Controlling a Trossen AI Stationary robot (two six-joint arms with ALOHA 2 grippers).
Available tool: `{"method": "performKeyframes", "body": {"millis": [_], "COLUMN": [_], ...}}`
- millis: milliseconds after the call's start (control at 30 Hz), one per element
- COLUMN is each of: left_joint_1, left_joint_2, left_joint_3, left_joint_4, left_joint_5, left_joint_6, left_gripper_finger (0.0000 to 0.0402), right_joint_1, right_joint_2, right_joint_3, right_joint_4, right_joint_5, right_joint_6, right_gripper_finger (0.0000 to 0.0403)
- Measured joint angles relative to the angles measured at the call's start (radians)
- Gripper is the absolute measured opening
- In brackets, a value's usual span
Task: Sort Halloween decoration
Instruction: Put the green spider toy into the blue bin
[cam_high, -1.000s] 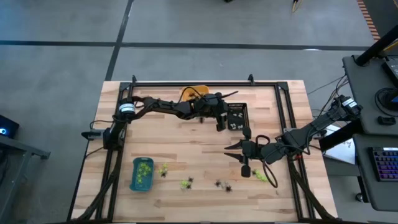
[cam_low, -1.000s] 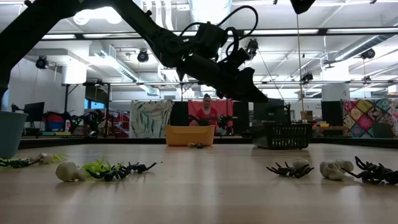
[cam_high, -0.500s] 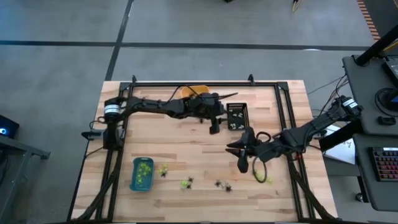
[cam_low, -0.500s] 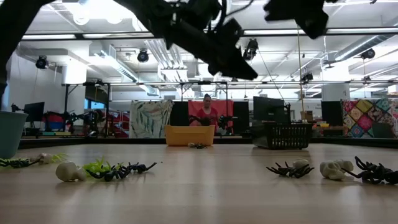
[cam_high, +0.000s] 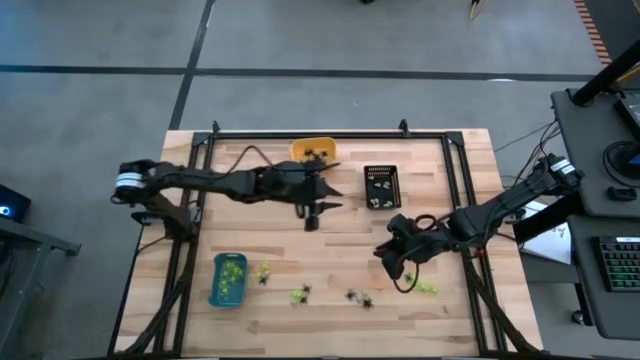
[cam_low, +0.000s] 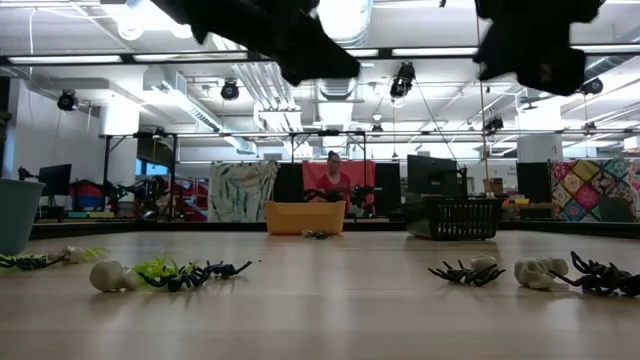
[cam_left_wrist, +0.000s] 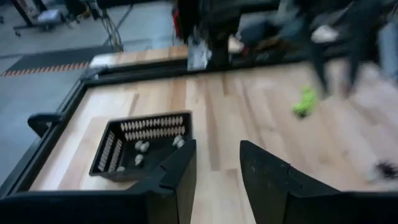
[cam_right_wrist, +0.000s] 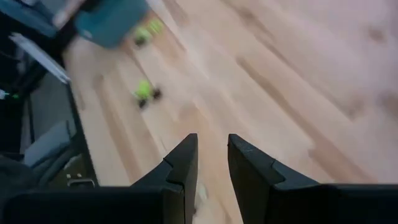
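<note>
Halloween decoration (cam_high: 360, 297): tiny plastic bits, mostly in the containers, some loose along the near edge of the table (cam_high: 460, 160). Some lime-green, some black & spider-like, some whitish.

Containers: blue tray (cam_high: 227, 279) near my left side, w/ lime-green pieces in it; two more green ones sit just beside it. Orange tray (cam_high: 312, 150) at the far edge, w/ dark spider-like bits inside. Black basket (cam_high: 381, 186) just right of the orange one, w/ whitish pieces in it; left wrist view shows them on its floor.

Surface & room: pale wood-plank tabletop w/ a black frame round it, grey floor beyond. Low view looks into a big hall w/ ceiling lights, hanging cloths, monitors, and a person far behind the orange tray.

My left gripper (cam_high: 310, 213) hangs over mid-table, between the orange tray and the loose pieces; fingers (cam_left_wrist: 177, 174) part-open, gap clear, nothing held. My right gripper (cam_high: 386, 258) is over the table's right half, near a green piece (cam_high: 425, 288); fingers (cam_right_wrist: 181, 167) stand a narrow gap apart, empty.

Low view: spiders and whitish bits lie left and right on the wood, well apart; one small dark spider between them and the trays.
</note>
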Motion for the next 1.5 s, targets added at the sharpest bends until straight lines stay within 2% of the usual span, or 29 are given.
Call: {"method": "performKeyframes", "body": {"millis": [200, 400, 600, 733, 933, 1100, 1200, 1500], "left_joint_1": [-0.027, -0.031, -0.031, -0.031, -0.03, -0.029, -0.029, -0.029], "left_joint_2": [-0.161, -0.296, -0.38, -0.404, -0.406, -0.398, -0.395, -0.38], "left_joint_3": [-0.139, -0.242, -0.312, -0.329, -0.334, -0.33, -0.329, -0.329], "left_joint_4": [0.056, 0.082, 0.107, 0.112, 0.126, 0.136, 0.137, 0.138], "left_joint_5": [-0.002, -0.01, -0.068, -0.081, -0.082, -0.082, -0.082, -0.083], "left_joint_6": [-0.038, -0.069, -0.073, -0.066, -0.045, -0.03, -0.028, -0.028], "left_gripper_finger": [0.0104, 0.0104, 0.0104, 0.0104, 0.0104, 0.0104, 0.0104, 0.0104], "right_joint_1": [-0.004, -0.004, -0.004, -0.004, -0.004, -0.004, -0.004, -0.004], "right_joint_2": [0.037, 0.113, 0.225, 0.288, 0.32, 0.32, 0.325, 0.387], "right_joint_3": [0.0, 0.0, 0.0, 0.0, 0.0, 0.0, 0.0, 0.002], "right_joint_4": [-0.16, -0.199, -0.215, -0.229, -0.266, -0.327, -0.318, -0.3], "right_joint_5": [-0.118, -0.3, -0.482, -0.547, -0.548, -0.45, -0.445, -0.458], "right_joint_6": [0.191, 0.347, 0.437, 0.474, 0.48, 0.478, 0.452, 0.438], "right_gripper_finger": [0.0067, 0.0063, 0.0062, 0.0062, 0.0062, 0.0063, 0.0067, 0.0119]}}
